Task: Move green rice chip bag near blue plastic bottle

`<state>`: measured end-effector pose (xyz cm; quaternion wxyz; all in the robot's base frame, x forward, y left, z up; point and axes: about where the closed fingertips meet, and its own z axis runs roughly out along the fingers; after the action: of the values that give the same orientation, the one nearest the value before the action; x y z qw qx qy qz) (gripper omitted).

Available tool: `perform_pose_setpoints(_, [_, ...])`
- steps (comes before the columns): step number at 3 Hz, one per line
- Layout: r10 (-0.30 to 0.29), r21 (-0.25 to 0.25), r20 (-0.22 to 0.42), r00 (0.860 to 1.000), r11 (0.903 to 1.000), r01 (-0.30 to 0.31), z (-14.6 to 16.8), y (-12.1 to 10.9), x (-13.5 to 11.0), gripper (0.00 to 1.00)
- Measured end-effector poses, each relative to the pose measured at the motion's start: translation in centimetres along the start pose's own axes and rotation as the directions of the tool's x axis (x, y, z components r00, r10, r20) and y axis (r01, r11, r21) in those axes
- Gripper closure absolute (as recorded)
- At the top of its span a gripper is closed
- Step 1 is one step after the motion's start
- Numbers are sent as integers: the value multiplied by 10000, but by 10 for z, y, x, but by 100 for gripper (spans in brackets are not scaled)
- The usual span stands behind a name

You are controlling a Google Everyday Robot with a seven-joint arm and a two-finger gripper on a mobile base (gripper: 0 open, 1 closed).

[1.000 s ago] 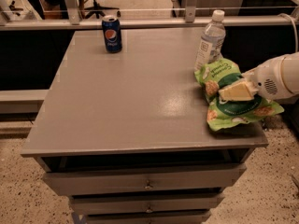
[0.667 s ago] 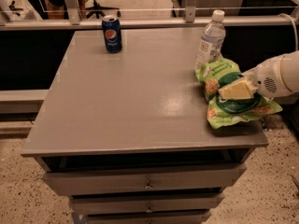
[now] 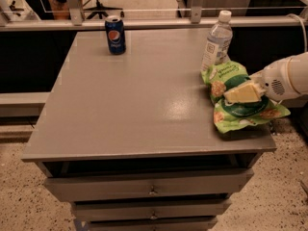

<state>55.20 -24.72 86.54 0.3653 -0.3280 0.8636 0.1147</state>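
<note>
The green rice chip bag lies crumpled on the grey table near its right edge. Its top end touches the base of the blue plastic bottle. The bottle is clear with a white cap and stands upright at the back right. My gripper reaches in from the right on a white arm. Its pale fingers are opening on the middle of the bag, over the dark green circle. The bag's lower end hangs slightly over the table's right edge.
A blue Pepsi can stands at the back left of the table. A rail with glass panels runs behind the table. Drawers sit under the tabletop. A speckled floor surrounds it.
</note>
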Motion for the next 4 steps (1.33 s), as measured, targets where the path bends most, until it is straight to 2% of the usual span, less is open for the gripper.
perform_pose_setpoints(1, [53,-107,-10,10000,9999,-53,3,0,1,12])
perform_pose_setpoints(2, [65,-160,-2,10000,9999,-65,2,0,0,0])
perform_pose_setpoints(3, [-19,-213,40,10000,9998,20,1,2,-6,0])
perform_pose_setpoints(4, [-398,26,264,9989,9992,397,-17,5,-25,0])
